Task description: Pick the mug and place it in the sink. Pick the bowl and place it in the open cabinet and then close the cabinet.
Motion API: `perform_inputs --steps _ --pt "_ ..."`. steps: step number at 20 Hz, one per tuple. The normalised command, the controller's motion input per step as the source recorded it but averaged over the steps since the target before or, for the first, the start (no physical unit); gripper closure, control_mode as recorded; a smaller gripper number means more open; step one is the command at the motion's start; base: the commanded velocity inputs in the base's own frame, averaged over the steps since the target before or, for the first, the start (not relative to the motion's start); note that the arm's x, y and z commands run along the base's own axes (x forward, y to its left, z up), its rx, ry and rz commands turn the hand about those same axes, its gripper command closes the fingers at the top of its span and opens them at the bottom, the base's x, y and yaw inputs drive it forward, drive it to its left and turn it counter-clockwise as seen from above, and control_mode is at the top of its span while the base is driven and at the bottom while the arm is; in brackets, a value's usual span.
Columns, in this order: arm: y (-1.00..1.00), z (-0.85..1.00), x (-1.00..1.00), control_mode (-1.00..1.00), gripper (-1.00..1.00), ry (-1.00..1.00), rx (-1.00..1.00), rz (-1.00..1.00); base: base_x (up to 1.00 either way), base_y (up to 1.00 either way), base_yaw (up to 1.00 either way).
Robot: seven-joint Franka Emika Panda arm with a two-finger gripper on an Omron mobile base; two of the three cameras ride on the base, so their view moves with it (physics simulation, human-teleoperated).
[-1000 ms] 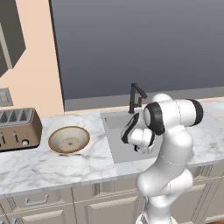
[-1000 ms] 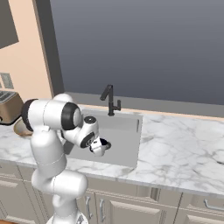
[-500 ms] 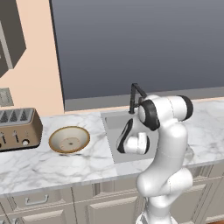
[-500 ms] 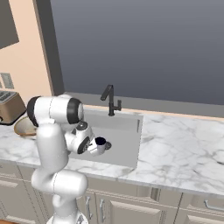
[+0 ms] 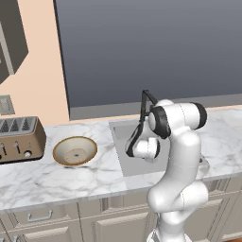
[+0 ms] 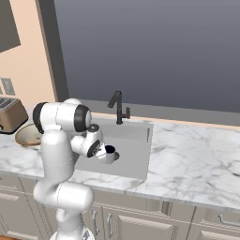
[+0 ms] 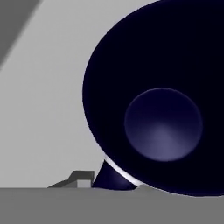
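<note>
The mug (image 6: 110,153), light grey with a dark navy inside, sits at the tip of my gripper (image 6: 106,154), low inside the sink (image 6: 136,140). In the hand view the mug's dark interior (image 7: 162,100) looms very close, and its rim runs down between the fingertips of my gripper (image 7: 103,180), which is shut on it. The arm bends down over the sink (image 5: 120,134) in the left base view. The tan bowl (image 5: 74,151) rests on the counter left of the sink, apart from the arm; its edge (image 6: 27,135) peeks out behind the arm. Part of the cabinet (image 5: 10,45) shows at the upper left.
A black faucet (image 6: 118,106) stands at the back of the sink. A toaster (image 5: 19,139) stands on the counter left of the bowl. The marble counter (image 6: 192,164) stretches to the right. Cream drawer fronts (image 5: 42,220) run below the counter edge.
The arm has barely moved and still holds the mug at about the same height. The bowl and toaster have not moved.
</note>
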Motion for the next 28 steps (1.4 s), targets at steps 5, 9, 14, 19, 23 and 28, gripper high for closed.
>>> perform_inputs --steps 5,9,14,19,23,28 --pt "-0.17 0.03 -0.12 -1.0 -1.0 -0.02 0.04 -0.02 0.0 0.0 0.0" --pt "-0.03 0.11 -0.38 -1.0 -1.0 -0.04 0.0 0.0 0.0 0.0 0.0" --pt "-0.01 0.09 -0.43 -1.0 -1.0 -0.05 0.0 0.0 0.0 0.0 0.0" --pt "0.0 0.74 -0.4 -1.0 -1.0 -0.05 -0.02 0.0 0.0 0.0 0.0" --pt "0.11 1.0 -0.22 -1.0 -1.0 0.0 -0.02 0.03 0.0 0.0 0.0" --pt "0.26 1.0 -0.22 -1.0 -1.0 0.14 0.0 0.08 0.0 0.0 0.0"
